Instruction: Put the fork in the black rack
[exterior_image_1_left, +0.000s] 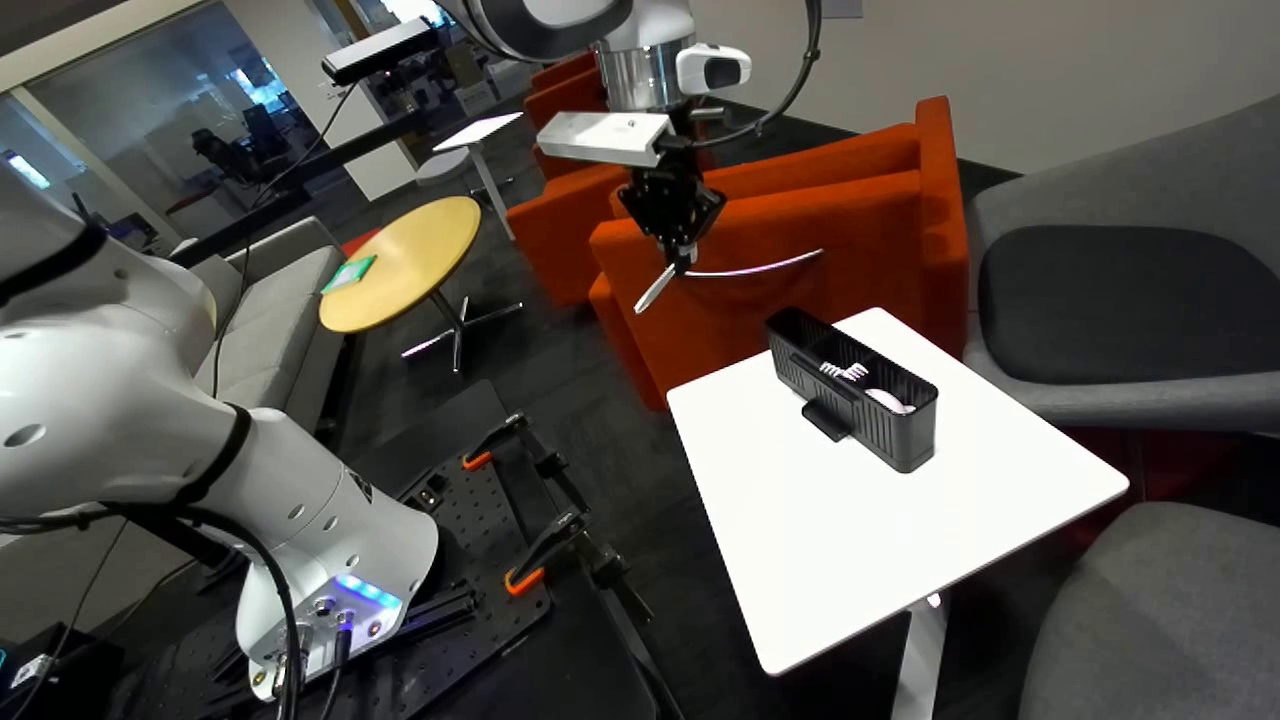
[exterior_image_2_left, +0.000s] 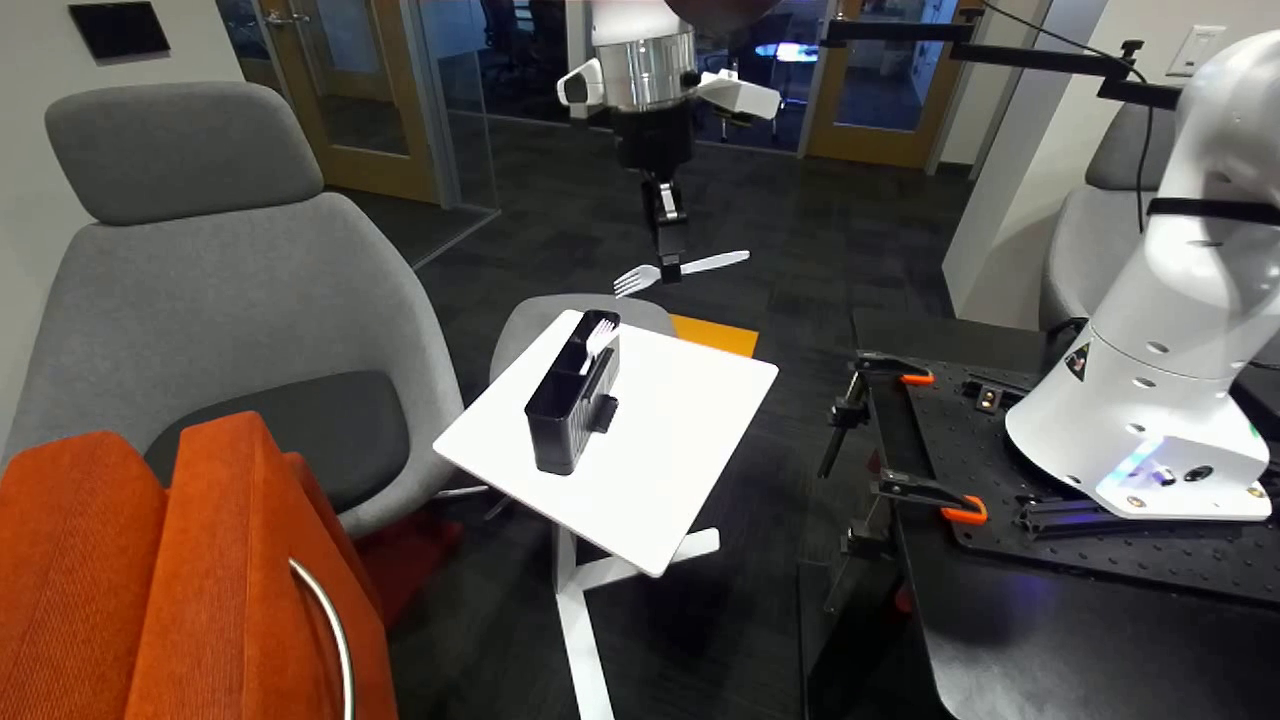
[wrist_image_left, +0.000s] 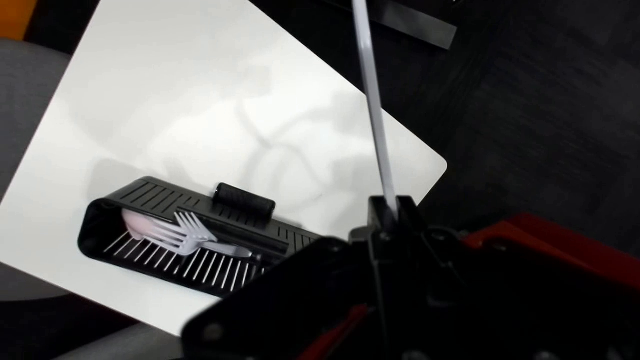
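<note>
Pinching the fork (exterior_image_2_left: 712, 263) near the middle, the robot's hand (exterior_image_2_left: 671, 268) hangs nose-down in mid-air, its fingers drawn together on that pale, slim utensil. From where I stand, the prongs poke out on one side of the fingers, tipped slightly lower, and the handle reaches out on the other. Down below the hand and off to one side sits the black rack (exterior_image_1_left: 888, 435), well apart from the fork, on the white table (exterior_image_1_left: 790, 540). Looking past the fingers in the wrist view, I see at least one more white fork (wrist_image_left: 191, 239) lying inside the rack, and near its tines a rounded, pinkish piece (wrist_image_left: 136, 223) I can't make out. Behind the hand, in an exterior view, stands an orange chair (exterior_image_1_left: 720, 320); lower than the hand, well away from it, the robot's white base (exterior_image_2_left: 1130, 410) rises from a black tabletop (exterior_image_2_left: 1080, 650).
</note>
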